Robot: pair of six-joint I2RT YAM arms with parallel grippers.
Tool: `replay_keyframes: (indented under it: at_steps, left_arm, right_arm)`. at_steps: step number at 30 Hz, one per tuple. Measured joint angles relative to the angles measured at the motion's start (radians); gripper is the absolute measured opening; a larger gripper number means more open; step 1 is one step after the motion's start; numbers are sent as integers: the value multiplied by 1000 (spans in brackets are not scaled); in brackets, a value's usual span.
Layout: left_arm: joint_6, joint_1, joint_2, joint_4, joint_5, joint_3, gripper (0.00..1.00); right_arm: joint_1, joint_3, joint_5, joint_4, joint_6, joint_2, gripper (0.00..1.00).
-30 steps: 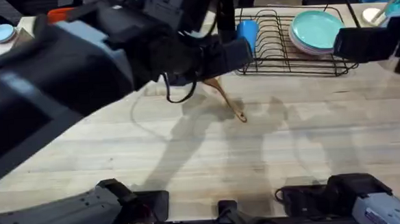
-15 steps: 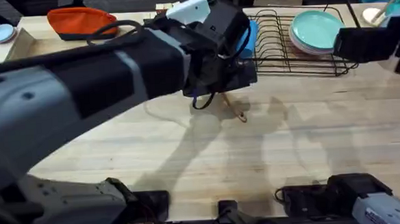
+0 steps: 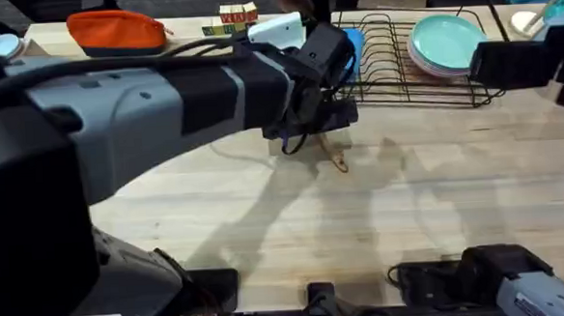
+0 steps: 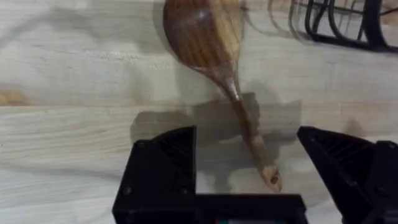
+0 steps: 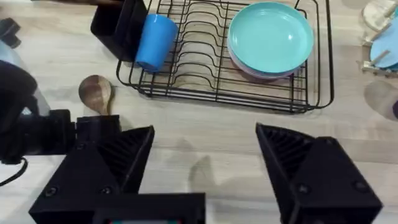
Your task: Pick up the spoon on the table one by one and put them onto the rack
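Wooden and slim, the spoon [image 4: 219,74] lies flat on the tabletop [image 3: 440,217] just in front of the rack [image 3: 403,69] — bowl toward the rack, handle pointing away from it. Your left pincer [image 4: 249,171] hangs right over the handle, fingers apart and straddling it crosswise. The right pincer [image 5: 205,158] — also spread, holding nothing — sits farther off, so the left arm is better placed.

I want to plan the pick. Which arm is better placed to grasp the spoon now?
Left. The left gripper is open over the spoon, its handle between the fingers on the table. The right gripper is open too, but hangs apart, nearer the rack.
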Motion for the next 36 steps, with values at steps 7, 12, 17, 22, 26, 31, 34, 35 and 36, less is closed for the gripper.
replay_keyframes:
  at_steps: [7,12,17,22,26,31,34,35,36]
  left_arm:
    - [0,0,0,-28,-32,1,997]
    - [0,0,0,-115,-58,39,999]
    - [0,0,1,-168,-85,124,999]
    - [0,0,37,-231,-97,201,999]
    - [0,0,89,-246,-99,231,999]
    - [-24,-2,131,-264,-97,232,997]
    - [-31,-14,134,-261,-98,232,997]
    - [-34,-21,137,-257,-97,232,997]
    - [-34,-26,141,-256,-97,232,997]
  right_arm:
    - [0,0,0,-19,0,0,992]
    - [0,0,0,-19,0,0,992]
    - [0,0,0,-19,0,0,992]
    - [0,0,0,-19,0,0,992]
    - [0,0,0,-19,0,0,992]
    - [0,0,0,-19,0,0,992]
    - [0,0,0,-19,0,0,992]
    - [0,0,0,-19,0,0,992]
    - [0,0,0,-19,0,0,992]
